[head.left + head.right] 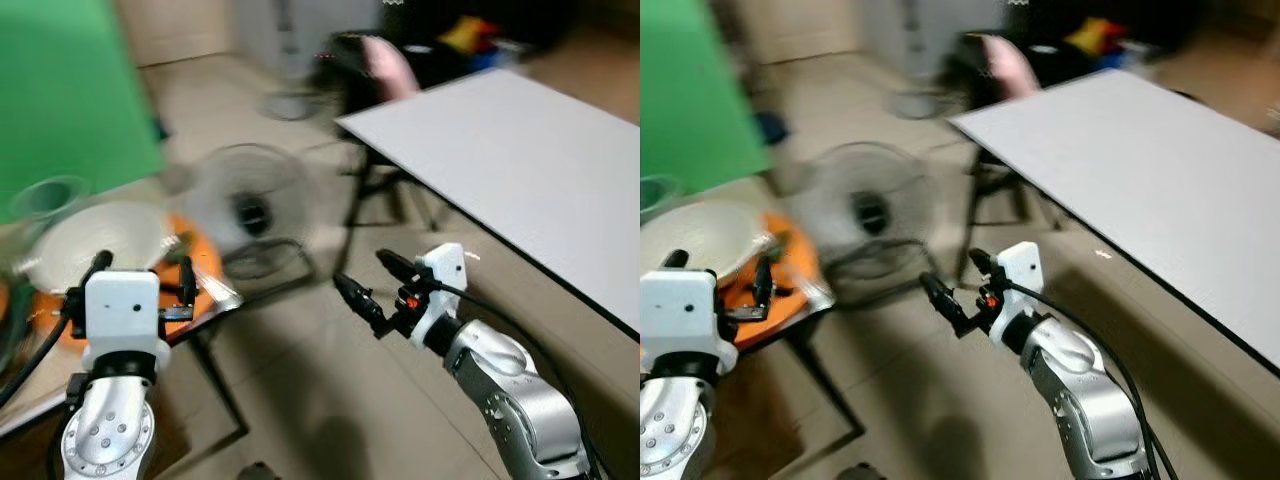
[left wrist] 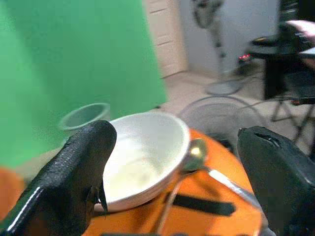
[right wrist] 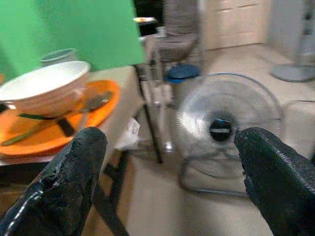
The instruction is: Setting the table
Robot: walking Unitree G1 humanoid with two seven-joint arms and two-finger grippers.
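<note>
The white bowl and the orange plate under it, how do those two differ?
The white bowl is deep with raised sides, while the orange plate is flat and wide. The bowl sits on top; the plate lies beneath it and spreads out past it. A spoon leans against the bowl's side, its handle running across the plate. Both are round tableware, stacked together just beyond the open left hand.

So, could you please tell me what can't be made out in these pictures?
- Bowl: contents unclear in the left wrist view, where the left gripper's open fingers frame it.
- Spoon: handle cut off by the bottom edge.
- Dark utensil on the orange tray: too blurred in the right wrist view to name.
- Clutter behind the table: smeared by blur in the eye views.
- Cup: partly hidden behind the bowl.
</note>
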